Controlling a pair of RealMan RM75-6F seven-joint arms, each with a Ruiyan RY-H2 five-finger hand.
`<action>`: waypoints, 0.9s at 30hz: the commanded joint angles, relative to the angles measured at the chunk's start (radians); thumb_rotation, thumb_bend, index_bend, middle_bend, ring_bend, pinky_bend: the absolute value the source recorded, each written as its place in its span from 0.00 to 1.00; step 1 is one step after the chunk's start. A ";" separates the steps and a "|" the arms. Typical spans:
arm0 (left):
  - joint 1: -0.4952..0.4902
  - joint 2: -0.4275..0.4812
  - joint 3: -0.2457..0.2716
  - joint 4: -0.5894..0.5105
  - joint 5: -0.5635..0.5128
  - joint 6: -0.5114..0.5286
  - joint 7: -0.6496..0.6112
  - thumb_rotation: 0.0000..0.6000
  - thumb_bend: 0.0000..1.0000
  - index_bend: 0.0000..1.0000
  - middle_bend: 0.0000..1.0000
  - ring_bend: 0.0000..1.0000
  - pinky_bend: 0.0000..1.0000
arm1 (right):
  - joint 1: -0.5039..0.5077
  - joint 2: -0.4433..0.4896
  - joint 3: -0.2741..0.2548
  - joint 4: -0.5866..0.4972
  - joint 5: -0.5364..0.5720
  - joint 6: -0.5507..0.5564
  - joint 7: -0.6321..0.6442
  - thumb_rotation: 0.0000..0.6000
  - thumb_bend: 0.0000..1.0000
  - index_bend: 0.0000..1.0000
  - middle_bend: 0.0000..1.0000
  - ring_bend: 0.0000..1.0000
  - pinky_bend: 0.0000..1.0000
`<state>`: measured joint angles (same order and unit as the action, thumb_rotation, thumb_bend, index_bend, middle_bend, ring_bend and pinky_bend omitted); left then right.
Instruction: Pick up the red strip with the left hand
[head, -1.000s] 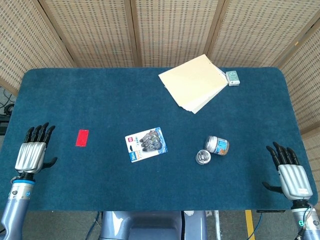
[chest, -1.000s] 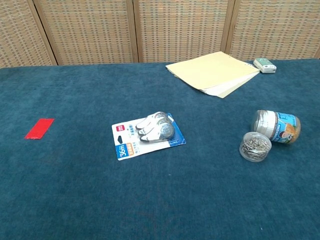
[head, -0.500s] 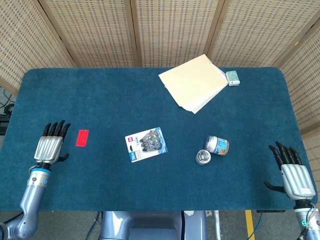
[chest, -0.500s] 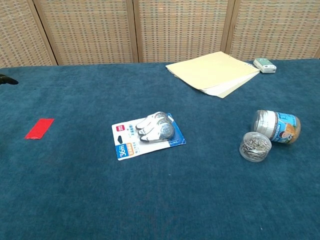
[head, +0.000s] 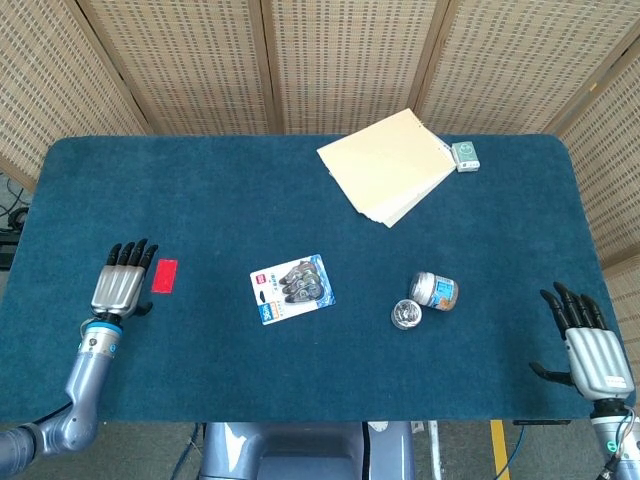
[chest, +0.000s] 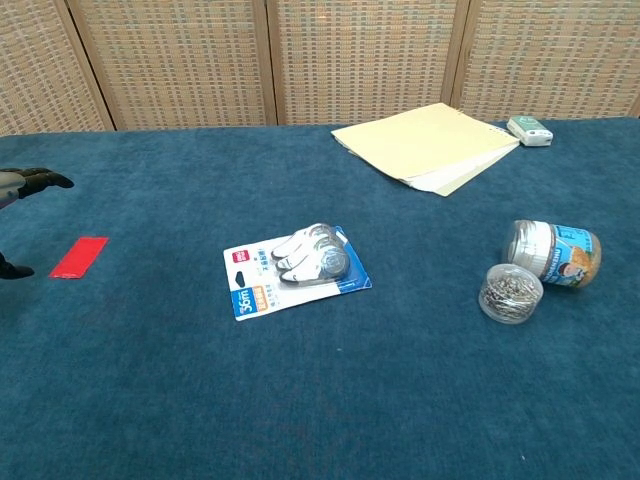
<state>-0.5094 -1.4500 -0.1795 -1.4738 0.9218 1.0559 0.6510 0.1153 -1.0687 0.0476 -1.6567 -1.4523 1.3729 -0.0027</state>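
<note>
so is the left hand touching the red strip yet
Apart. The head view shows the left hand open beside the red strip, with a strip of blue table cloth between them. The chest view shows its fingertips clear of the strip too.

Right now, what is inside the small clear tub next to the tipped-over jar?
The clear tub is packed with silvery metal clips or pins, seen through its wall. It leans against the tipped jar. Which exactly they are, and what the jar holds behind its label, cannot be made out.

Left hand (chest: 15, 185) fingers (chest: 45, 181) at left edge, near red strip (chest: 79, 257), apart.
</note>
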 joint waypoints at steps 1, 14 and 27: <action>-0.013 -0.013 -0.002 0.015 -0.005 -0.004 0.002 1.00 0.23 0.00 0.00 0.00 0.00 | 0.002 0.000 0.002 0.003 0.003 -0.003 0.002 1.00 0.00 0.01 0.00 0.00 0.00; -0.054 -0.056 0.020 0.095 -0.032 -0.022 0.028 1.00 0.22 0.00 0.00 0.00 0.00 | 0.001 0.004 0.005 0.011 0.003 -0.001 0.033 1.00 0.00 0.01 0.00 0.00 0.00; -0.077 -0.106 0.039 0.178 -0.042 -0.015 0.052 1.00 0.24 0.00 0.00 0.00 0.00 | 0.002 0.002 0.004 0.013 0.000 -0.003 0.035 1.00 0.00 0.01 0.00 0.00 0.00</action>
<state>-0.5839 -1.5526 -0.1421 -1.2994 0.8802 1.0397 0.7017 0.1173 -1.0663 0.0515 -1.6434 -1.4520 1.3699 0.0321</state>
